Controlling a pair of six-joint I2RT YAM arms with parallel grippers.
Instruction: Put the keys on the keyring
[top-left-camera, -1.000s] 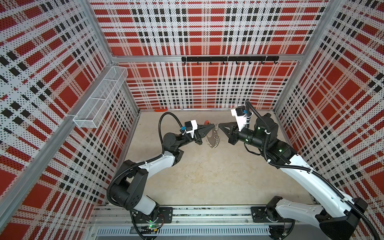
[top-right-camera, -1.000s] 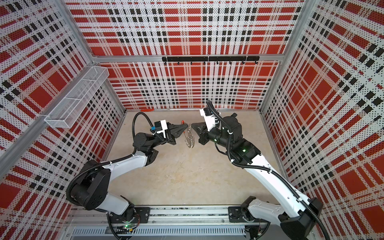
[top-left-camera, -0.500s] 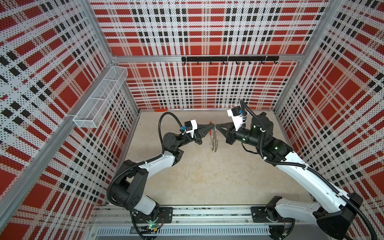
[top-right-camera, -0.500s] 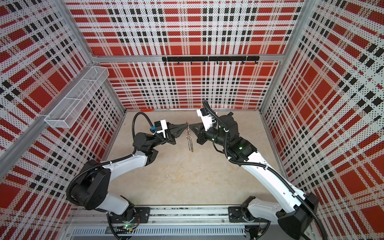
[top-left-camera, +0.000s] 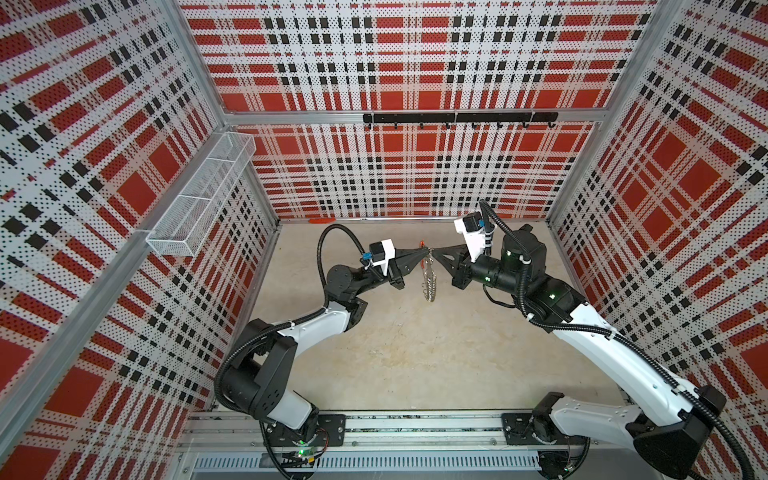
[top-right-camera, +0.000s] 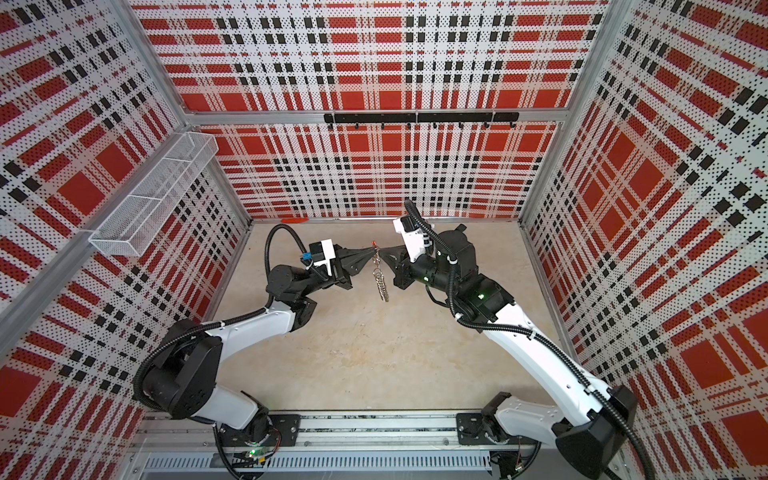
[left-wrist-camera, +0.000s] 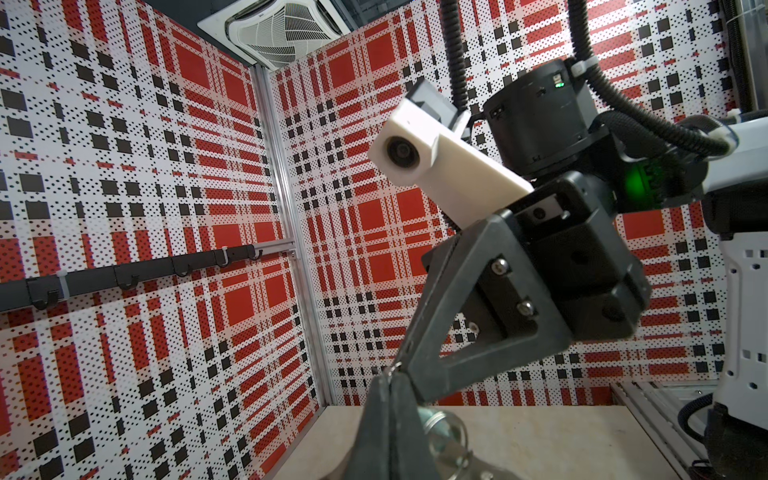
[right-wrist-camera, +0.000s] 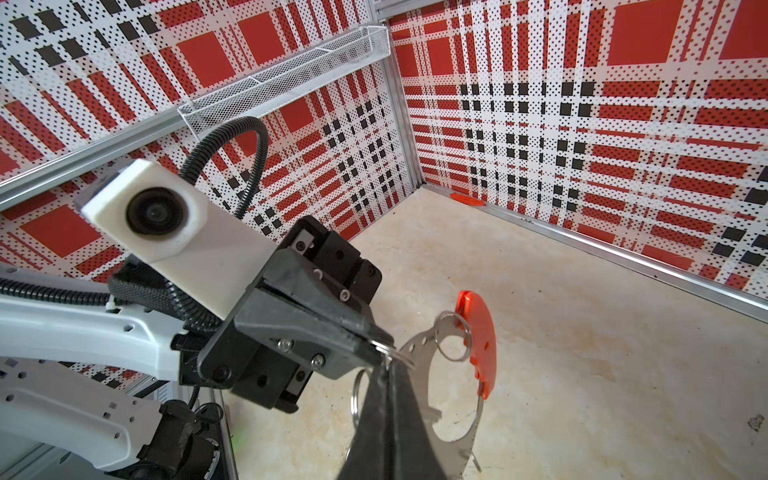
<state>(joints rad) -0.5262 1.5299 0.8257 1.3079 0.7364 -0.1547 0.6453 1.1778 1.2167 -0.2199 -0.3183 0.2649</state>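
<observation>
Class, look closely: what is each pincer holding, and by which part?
The left pincer grips the keyring at its upper edge, near its red segment; I cannot tell whether the right one grips anything.

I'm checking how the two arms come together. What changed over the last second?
The right gripper moved in toward the left gripper until their shut tips meet at the top of the keyring. The hanging keyring turned from a broader view to nearly edge-on in both top views. The left gripper barely moved and stayed clamped on the keyring. Both stayed shut. I cannot tell whether the right one grips anything.
</observation>
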